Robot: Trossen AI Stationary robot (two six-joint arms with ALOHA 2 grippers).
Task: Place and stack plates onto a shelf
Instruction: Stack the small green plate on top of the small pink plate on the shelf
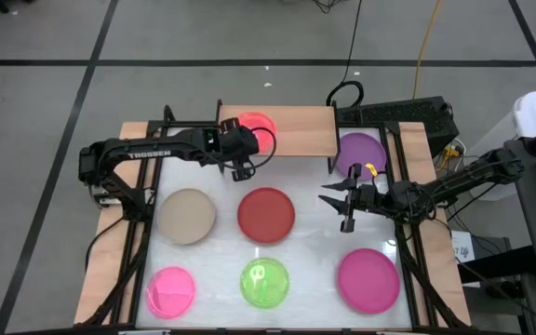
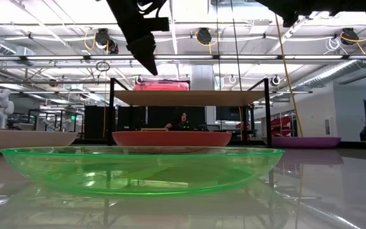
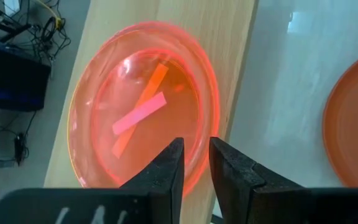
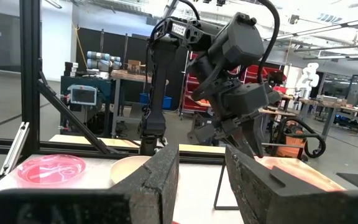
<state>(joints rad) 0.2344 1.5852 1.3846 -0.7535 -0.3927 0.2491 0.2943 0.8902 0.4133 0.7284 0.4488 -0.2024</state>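
Two small plates, orange and pink, lie stacked on the shelf (image 1: 301,130), toward its left end. Left end effector (image 1: 241,160) hangs just above the stack's near rim, its fingers (image 3: 165,167) a narrow gap apart and gripping nothing. Six more plates rest on the desk (image 1: 316,247): a beige plate (image 1: 187,215), a red plate (image 1: 266,214), a purple plate (image 1: 360,154) beside the shelf, a pink plate (image 1: 170,291), a green plate (image 1: 264,282) and a magenta plate (image 1: 368,279). Right end effector (image 1: 337,200) hovers over the desk between the red and purple plates, fingers partly apart and empty.
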